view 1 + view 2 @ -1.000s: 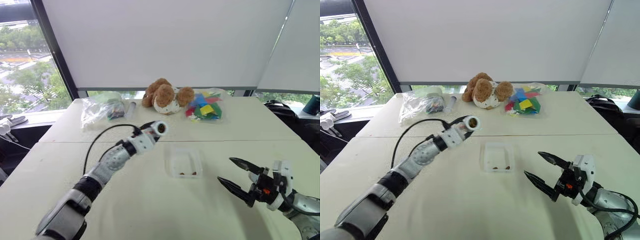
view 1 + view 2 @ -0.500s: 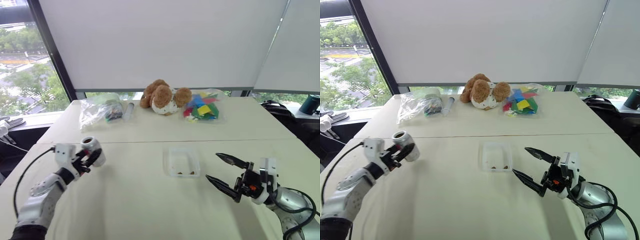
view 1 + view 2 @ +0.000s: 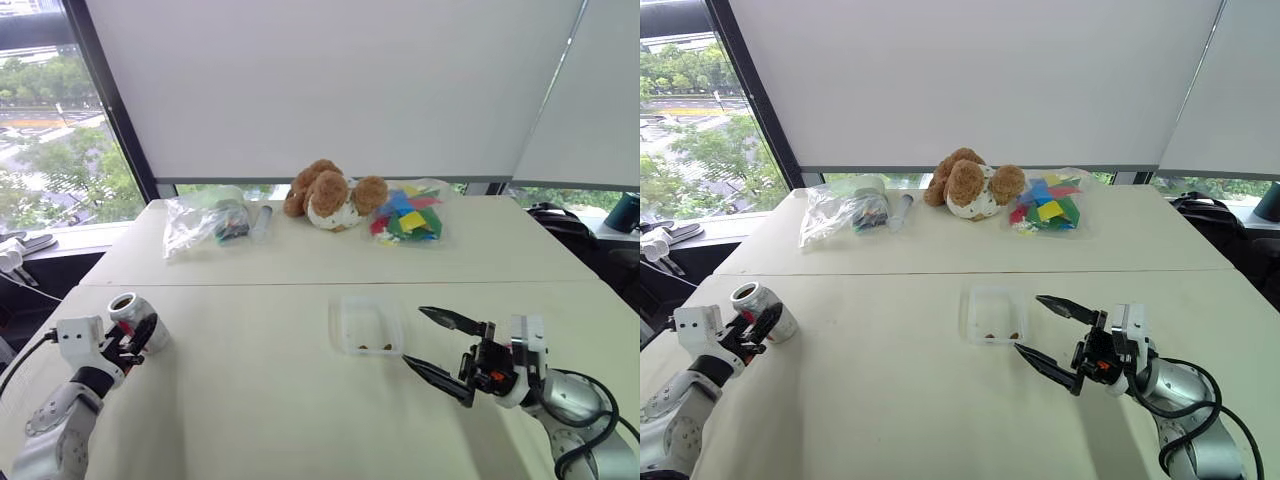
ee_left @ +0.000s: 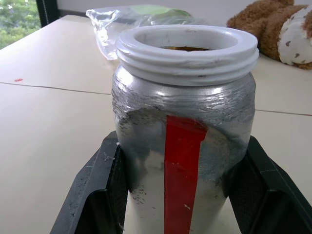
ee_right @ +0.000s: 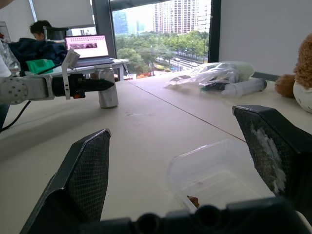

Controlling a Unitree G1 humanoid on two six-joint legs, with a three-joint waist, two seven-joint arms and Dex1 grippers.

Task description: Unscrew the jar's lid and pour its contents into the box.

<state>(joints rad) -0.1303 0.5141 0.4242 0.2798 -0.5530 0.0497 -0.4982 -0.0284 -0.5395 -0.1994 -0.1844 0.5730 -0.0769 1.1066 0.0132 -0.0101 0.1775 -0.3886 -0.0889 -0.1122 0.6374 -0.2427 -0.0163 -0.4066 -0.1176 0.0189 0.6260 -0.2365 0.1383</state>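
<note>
two grippers are over the pale table (image 3: 300, 420). the left gripper (image 3: 135, 335), at the table's near left edge, is clamped on the jar (image 3: 132, 318), its black fingers (image 4: 92, 195) pressed to either side of the silver-grey body. the jar stands upright with its base on or just above the tabletop; which, i cannot tell. its mouth is uncovered: a white threaded rim with a red strip running down the side below it, and something brownish is just visible inside the mouth in the left wrist view.

the right gripper (image 3: 432, 345) hangs just beside the box (image 3: 366, 325) on its right, jaws spread wide and grasping nothing. the box is a shallow clear tray near the middle of the table, well apart from the jar, with a few brown crumbs (image 3: 376, 347) lying at its near edge.

along the far side of the table sit a clear bag of odds and ends (image 3: 200, 220), a brown teddy bear (image 3: 330, 195) and a clear bag of coloured pieces (image 3: 408, 213).
</note>
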